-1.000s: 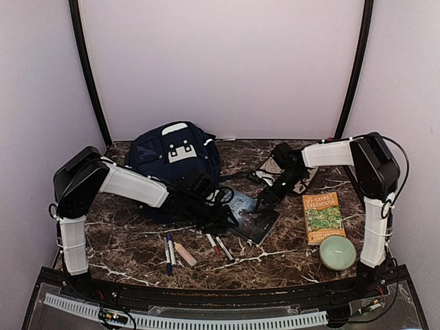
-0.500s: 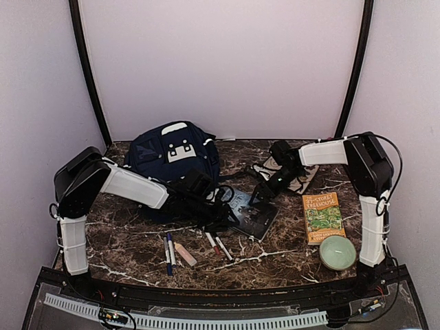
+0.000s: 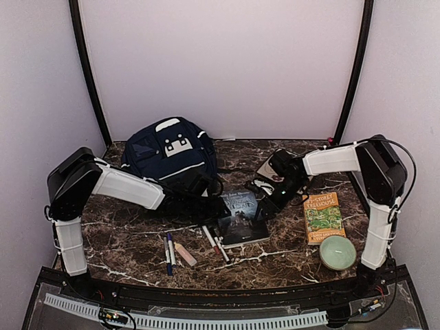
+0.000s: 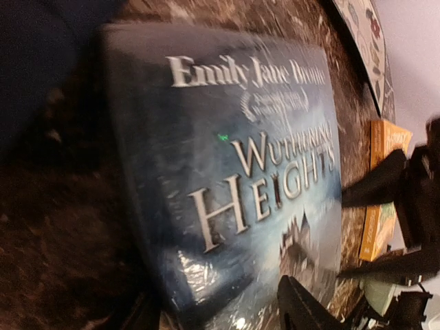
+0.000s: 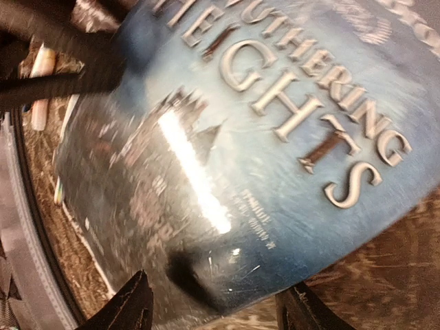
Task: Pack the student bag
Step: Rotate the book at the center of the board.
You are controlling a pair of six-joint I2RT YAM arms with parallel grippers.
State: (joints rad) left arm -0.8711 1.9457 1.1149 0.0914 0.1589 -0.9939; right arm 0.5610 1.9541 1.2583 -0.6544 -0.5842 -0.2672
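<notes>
The student bag, a navy backpack with a white patch, stands at the back left. A blue book titled Wuthering Heights lies in front of it at the centre. My left gripper is at the book's left side and my right gripper at its right side. The book fills the left wrist view, and the left gripper is open with the book's edge between its fingers. The book also fills the right wrist view, where the right gripper is open over the book's edge.
An orange book and a green bowl sit at the front right. Pens and an eraser lie at the front left, and two more pens beside the blue book. A patterned flat item lies behind the right gripper.
The blue book has turned and slid toward the front. The backpack now stands taller and further back. Both grippers have closed in on the book's sides.
</notes>
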